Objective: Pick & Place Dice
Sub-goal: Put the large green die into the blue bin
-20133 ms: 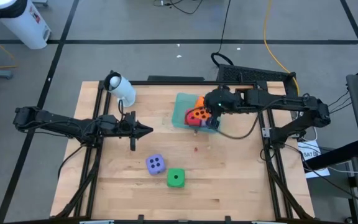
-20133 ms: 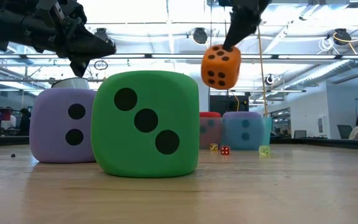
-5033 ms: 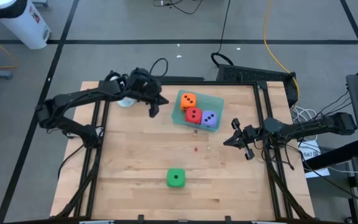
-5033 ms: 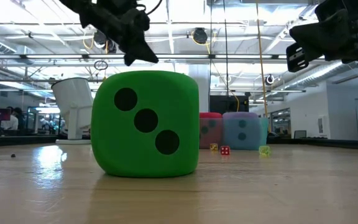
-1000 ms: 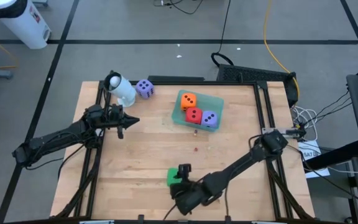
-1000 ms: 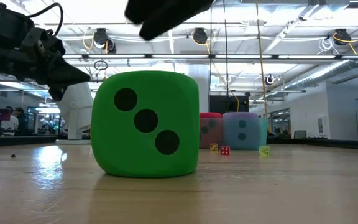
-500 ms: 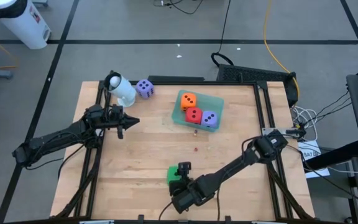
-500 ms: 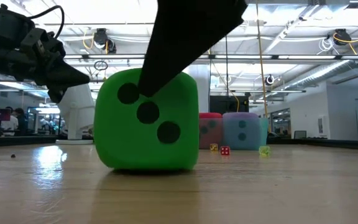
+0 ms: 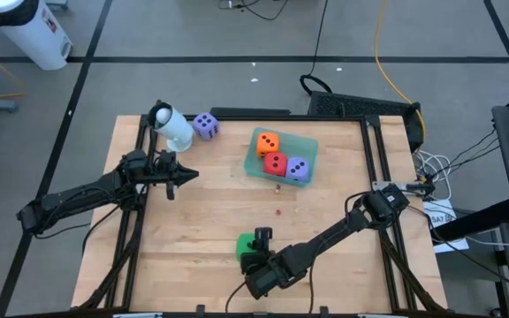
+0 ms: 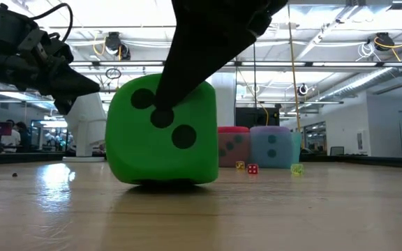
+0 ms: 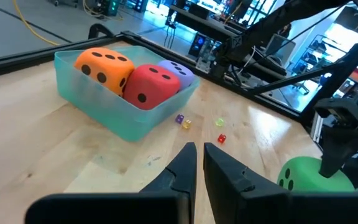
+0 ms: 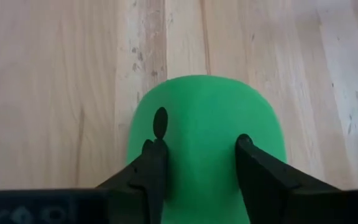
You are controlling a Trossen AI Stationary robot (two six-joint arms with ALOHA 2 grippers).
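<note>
- Wooden surface (image 9: 325, 212) carries a teal tray (image 9: 259, 167) holding orange, red and purple dice.
- Right claw (image 12: 197, 158) is closing on the green die (image 9: 246, 249) near the front edge, fingers against it; the die is tipped.
- Left claw (image 9: 188, 174) hangs closed and empty, near the white cup (image 9: 173, 126) and a second purple die (image 9: 205, 125).
</note>
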